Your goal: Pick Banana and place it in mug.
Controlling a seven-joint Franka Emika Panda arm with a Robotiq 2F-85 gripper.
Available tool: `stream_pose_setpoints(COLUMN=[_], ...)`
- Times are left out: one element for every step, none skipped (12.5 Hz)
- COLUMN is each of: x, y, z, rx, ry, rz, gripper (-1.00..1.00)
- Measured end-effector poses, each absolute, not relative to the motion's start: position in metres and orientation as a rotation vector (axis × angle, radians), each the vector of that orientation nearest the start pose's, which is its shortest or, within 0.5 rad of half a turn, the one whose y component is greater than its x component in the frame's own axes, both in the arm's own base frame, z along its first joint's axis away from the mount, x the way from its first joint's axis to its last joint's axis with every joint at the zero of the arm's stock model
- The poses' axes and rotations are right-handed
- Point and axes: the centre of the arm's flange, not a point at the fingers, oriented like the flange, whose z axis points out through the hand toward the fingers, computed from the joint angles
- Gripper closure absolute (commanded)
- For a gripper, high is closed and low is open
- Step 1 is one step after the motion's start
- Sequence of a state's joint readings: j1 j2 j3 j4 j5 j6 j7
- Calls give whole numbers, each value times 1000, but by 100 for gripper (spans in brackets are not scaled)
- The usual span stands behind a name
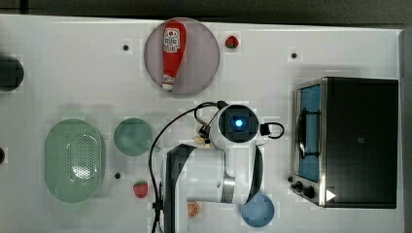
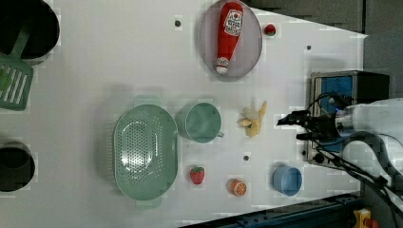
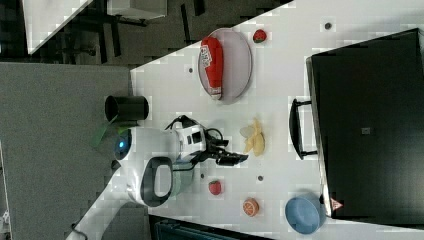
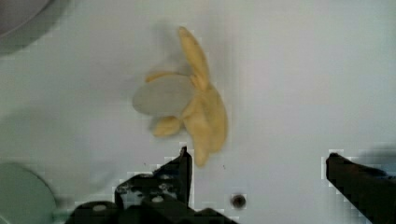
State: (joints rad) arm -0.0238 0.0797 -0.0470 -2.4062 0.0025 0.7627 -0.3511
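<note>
Left view, reading left to right: mug (image 2: pixel 201 122) at frame centre, mouth up and ready to receive. Banana (image 2: pixel 253 119) lies just right of it on the bench (image 2: pixel 119 57), untouched. My tool (image 2: pixel 295 127), jaws spread wide and empty, hangs farther right, lining up.

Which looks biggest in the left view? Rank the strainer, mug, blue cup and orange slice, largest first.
1. Strainer
2. Mug
3. Blue cup, not far behind the mug
4. Orange slice
All rest on the same table, so nearness hardly skews this.
</note>
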Motion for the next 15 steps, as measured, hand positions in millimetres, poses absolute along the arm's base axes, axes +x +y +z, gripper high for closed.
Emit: stream_pose_setpoints(x=[482,487,490,490,489,491,492,493,487,481,474,469,468,469,474], y=[-31,-28,-24,-23,-24,-25,-22,-16,-11,-4,0,4,5,5,1], z=[261,256,250,241,228,213,191,176,157,141,130,128,128,132,139], rx=[-3082,-3098,-3104,-3110,-3109,-3108,-3115,-3111,-3113,-3114,-3119,-3122,-3127,-3134,-3136], ry=[715,655,622,602,592,593,581,571,558,540,523,505,485,465,465], rz=[201,150,128,118,116,98,143,135,161,216,240,254,227,190,139], gripper=[-100,-100,-100,-100,-100,-100,-100,-100,-100,-100,-74,-32,-13,9,30])
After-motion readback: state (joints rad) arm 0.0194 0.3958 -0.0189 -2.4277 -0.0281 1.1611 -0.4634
